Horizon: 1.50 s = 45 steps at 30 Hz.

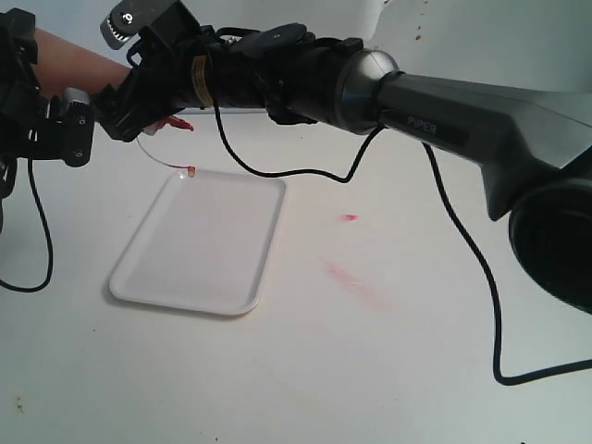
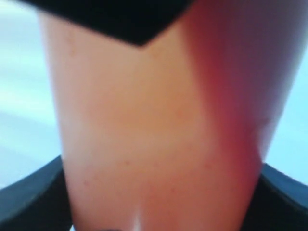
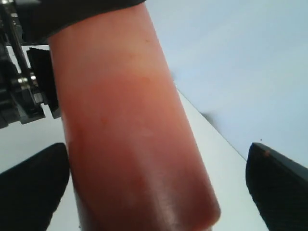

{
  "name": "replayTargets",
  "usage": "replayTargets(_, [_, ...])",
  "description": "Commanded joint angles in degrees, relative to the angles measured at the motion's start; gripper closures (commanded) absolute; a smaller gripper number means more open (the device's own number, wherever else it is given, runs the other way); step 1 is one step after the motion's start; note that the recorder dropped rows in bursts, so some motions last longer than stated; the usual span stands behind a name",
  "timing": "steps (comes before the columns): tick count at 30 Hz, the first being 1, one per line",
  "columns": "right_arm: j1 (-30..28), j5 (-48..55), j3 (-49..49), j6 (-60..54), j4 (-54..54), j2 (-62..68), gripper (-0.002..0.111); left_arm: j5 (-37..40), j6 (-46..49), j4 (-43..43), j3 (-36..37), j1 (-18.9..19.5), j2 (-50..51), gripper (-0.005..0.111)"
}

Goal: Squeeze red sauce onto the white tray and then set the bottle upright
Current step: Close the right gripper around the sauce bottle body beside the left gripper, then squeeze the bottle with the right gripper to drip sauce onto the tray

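White tabletop (image 1: 388,388) fills the exterior view, marked with a small red spot (image 1: 348,217) and a faint pale-red smear (image 1: 356,282) at 3 o'clock of the white tray (image 1: 185,303), on which no sauce shows. At 11 o'clock of the tray, above its far corner, the bottle (image 1: 81,60) hangs in the air lying nearly level. Its red nozzle (image 1: 176,123) tips toward the tray and the tethered cap (image 1: 191,170) dangles just over the rim. The left gripper (image 2: 161,197) is clamped on the body, a finger pressed against each side. The right gripper (image 3: 156,185) straddles the same body with its jaws spread: one finger sits beside the wall, the other stands well apart. Inside, the red sauce (image 3: 144,192) shows darker through the translucent wall, so the bottle probably carries some weight. Its plastic looks soft and smooth; a squeeze across the mid-body should dent it and push sauce out, while a firmer hold near the base suits standing it upright.
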Motion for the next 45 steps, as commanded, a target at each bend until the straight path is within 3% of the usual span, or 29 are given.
replayTargets(1, [1.37, -0.48, -0.42, -0.53, 0.01, 0.64, 0.018, -2.75, -0.93, 0.81, -0.67, -0.25, -0.57, 0.107])
replayTargets(11, [1.37, -3.91, -0.42, -0.53, 0.01, 0.98, 0.021, -3.52, -0.93, 0.57, -0.57, -0.25, -0.57, 0.107])
replayTargets(17, [1.37, -3.91, -0.42, -0.53, 0.01, 1.58, 0.035, -4.1, -0.93, 0.57, -0.57, -0.25, -0.57, 0.107])
replayTargets(22, [1.37, -2.84, -0.42, -0.53, 0.01, 1.6, 0.061, -4.3, -0.93, 0.57, -0.57, -0.25, -0.57, 0.107])
replayTargets(25, [1.37, -2.84, -0.42, -0.53, 0.01, 1.6, 0.087, -4.3, -0.93, 0.57, -0.57, -0.25, -0.57, 0.107])
replayTargets(26, [1.37, -2.84, -0.42, -0.53, 0.01, 1.6, 0.104, -4.3, -0.93, 0.57, -0.57, -0.25, -0.57, 0.107])
replayTargets(27, [1.37, -2.84, -0.42, -0.32, 0.01, 1.6, 0.108, -4.3, -0.93, 0.57, -0.57, -0.25, -0.57, 0.107])
replayTargets(43, [1.37, -2.73, -0.42, -0.32, 0.01, 1.6, 0.108, -4.3, -0.93, 0.57, -0.57, -0.25, -0.57, 0.107])
replayTargets(45, [1.37, -1.92, -0.42, -0.32, 0.01, 1.6, 0.102, -4.3, -0.93, 0.57, -0.57, -0.25, -0.57, 0.107])
